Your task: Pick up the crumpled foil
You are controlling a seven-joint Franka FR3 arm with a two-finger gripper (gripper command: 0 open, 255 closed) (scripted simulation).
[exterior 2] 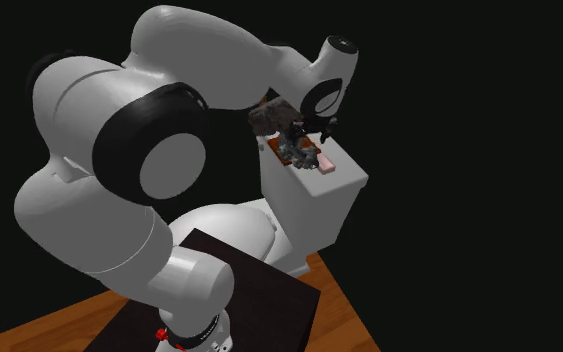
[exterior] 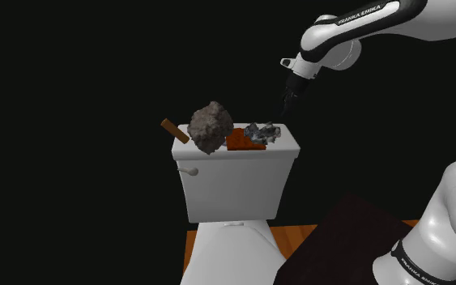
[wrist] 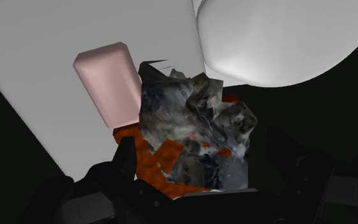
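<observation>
The gripper [wrist: 203,154] hangs with its two black fingers [wrist: 125,159] spread wide, one on each side of the crumpled foil [wrist: 196,127]; the foil sits between them, and whether either finger actually touches it cannot be told, so nothing reads as clasped. In the shoulder view the fingers point down at the back edge of the white toilet tank lid [exterior: 250,155], just behind the foil, near that view's right end of the lid. The foil is a knobbly, faceted wad, mottled dark grey with paler silvery patches and sharp creased ridges, and it lies on top of a flat orange piece [exterior: 240,142] that pokes out from under it toward the lid's front edge. The wrist view, looking along the fingers, brings out a pale pink block [wrist: 107,83] lying flat on the lid right beside the foil, its long side close against the wad; the second exterior view places that block at the end of the lid. The shoulder view gives the rest of the lid: a rough grey-brown lump [exterior: 210,125] near the middle, overhanging the front edge, and a short brown stick [exterior: 174,130] tilted at the far corner on that view's left, well apart from the foil
</observation>
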